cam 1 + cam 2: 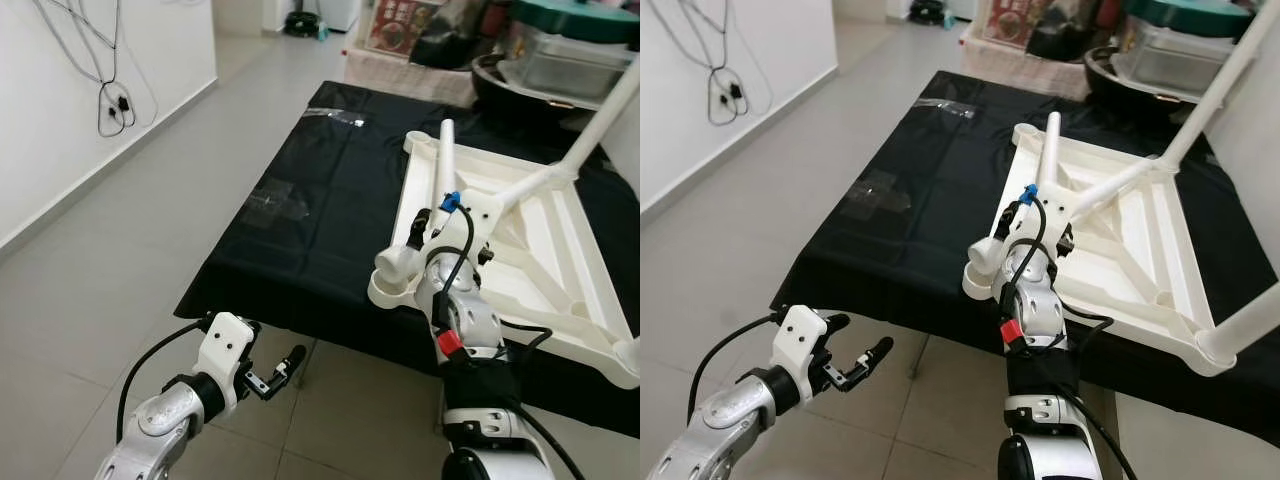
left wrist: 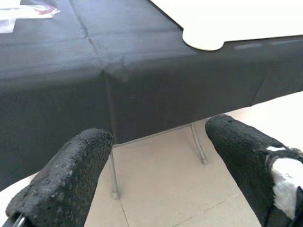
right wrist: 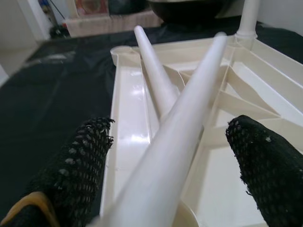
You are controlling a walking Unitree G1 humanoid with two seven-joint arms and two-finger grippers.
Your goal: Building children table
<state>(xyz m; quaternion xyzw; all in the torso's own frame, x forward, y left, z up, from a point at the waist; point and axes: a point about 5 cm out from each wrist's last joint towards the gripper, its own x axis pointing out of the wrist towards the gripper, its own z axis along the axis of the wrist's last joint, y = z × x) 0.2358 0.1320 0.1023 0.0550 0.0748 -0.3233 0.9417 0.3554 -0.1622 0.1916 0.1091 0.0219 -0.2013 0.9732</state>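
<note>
Left eye view: right tool (image 1: 425, 228), centre frame, reaches up with fingers spread around a cream plastic table leg (image 1: 441, 175) above the upturned cream tabletop (image 1: 545, 250) on the black-draped worktop (image 1: 330, 190); left tool (image 1: 272, 372), lower left, hangs open over the floor.

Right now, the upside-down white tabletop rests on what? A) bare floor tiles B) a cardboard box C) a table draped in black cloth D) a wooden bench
C: the white tabletop lies underside up on the black cloth covering a table, with the right gripper at its near corner.
</note>
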